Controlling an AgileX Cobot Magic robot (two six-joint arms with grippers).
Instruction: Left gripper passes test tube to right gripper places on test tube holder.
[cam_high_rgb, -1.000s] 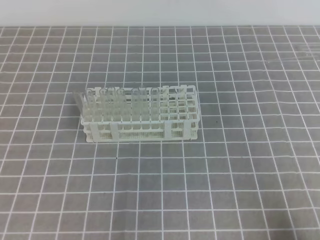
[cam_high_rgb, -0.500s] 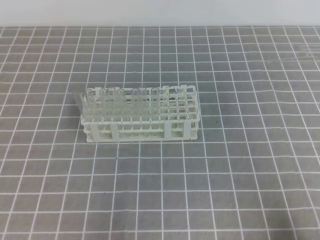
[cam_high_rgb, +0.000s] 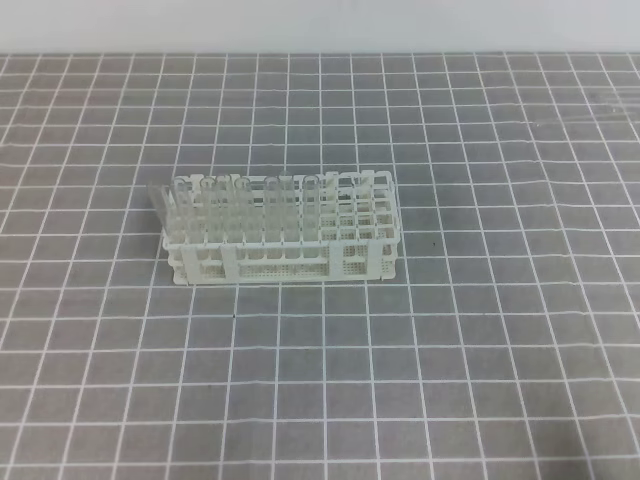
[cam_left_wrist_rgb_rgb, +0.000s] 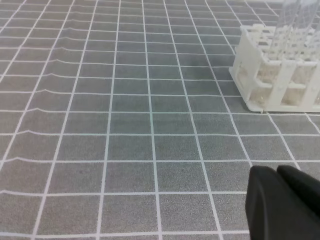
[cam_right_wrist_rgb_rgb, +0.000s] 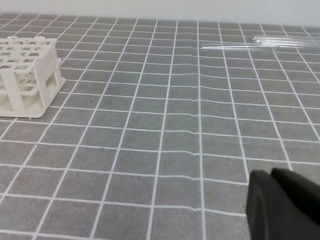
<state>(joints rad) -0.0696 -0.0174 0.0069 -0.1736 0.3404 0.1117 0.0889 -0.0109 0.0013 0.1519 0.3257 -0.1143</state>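
Test tubes (cam_right_wrist_rgb_rgb: 280, 42) are lying well off to the right on the grey gridded mat (cam_high_rgb: 320, 380): several slender clear glass rods side by side near the far edge, faint and hard to count, showing best from my right wrist camera. None of them is sitting in either of my claws.

Going left to right in the high view, one clear tube (cam_high_rgb: 157, 205) is leaning tilted against the left end of the test tube holder (cam_high_rgb: 365, 262), and a crowd of upright clear tubes is filling the holder's left and middle holes. The holder itself is a white open-lattice rack, its right-hand square holes showing bare. Farther right, the loose tubes are barely showing as pale streaks (cam_high_rgb: 590, 108).

My left gripper (cam_left_wrist_rgb_rgb: 277, 172) is hanging low over the mat, near the rack's end, fingers pressed together on nothing. My right gripper (cam_right_wrist_rgb_rgb: 272, 176) is doing the same, fingers together and holding nothing.
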